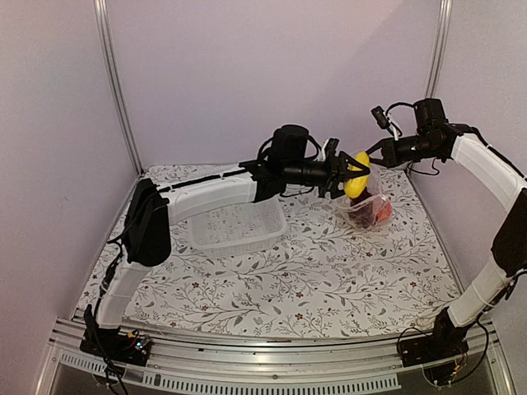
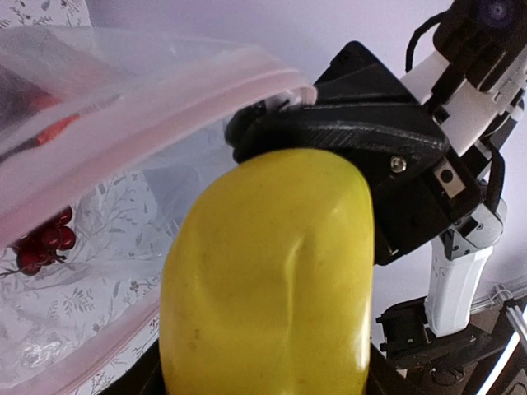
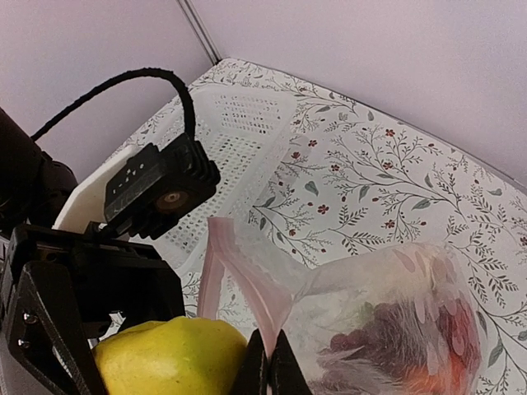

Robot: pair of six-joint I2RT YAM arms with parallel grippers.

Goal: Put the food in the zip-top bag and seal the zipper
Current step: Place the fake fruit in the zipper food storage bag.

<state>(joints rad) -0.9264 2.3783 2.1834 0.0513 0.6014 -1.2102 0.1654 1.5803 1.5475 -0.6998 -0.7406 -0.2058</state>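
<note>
- In the top view we see the bag [image 1: 367, 212] right of centre, its bottom resting on the flowered worktop [image 1: 329, 280] and its mouth lifted toward the upper right.
- Inside it, the right wrist view shows dark red grapes [image 3: 375, 325] at lower right, with a red piece [image 3: 428, 380] beside them at the bottom edge. The left wrist view shows the same grapes [image 2: 45, 243] through the plastic at the left edge.
- A white slotted basket [image 1: 239, 226] sits on the worktop left of centre, well apart from the bag.
- The bag is clear and crinkled. Its zipper [image 2: 165, 115] is a pale pinkish strip, and the mouth gapes open.
- The right jaws are pinched tight on the bag at the zipper [image 3: 239, 271], holding that edge up.
- The left jaws stand partway apart, clamped on the lemon [image 1: 356, 174], which hangs in the air above the bag, right at the lifted mouth.
- The lemon [image 2: 272, 280] is smooth, glossy and yellow, and fills the lower middle of the left wrist view. It lies just beside the right jaws [image 3: 173, 358].
- We cannot tell whether it has crossed into the mouth.
</note>
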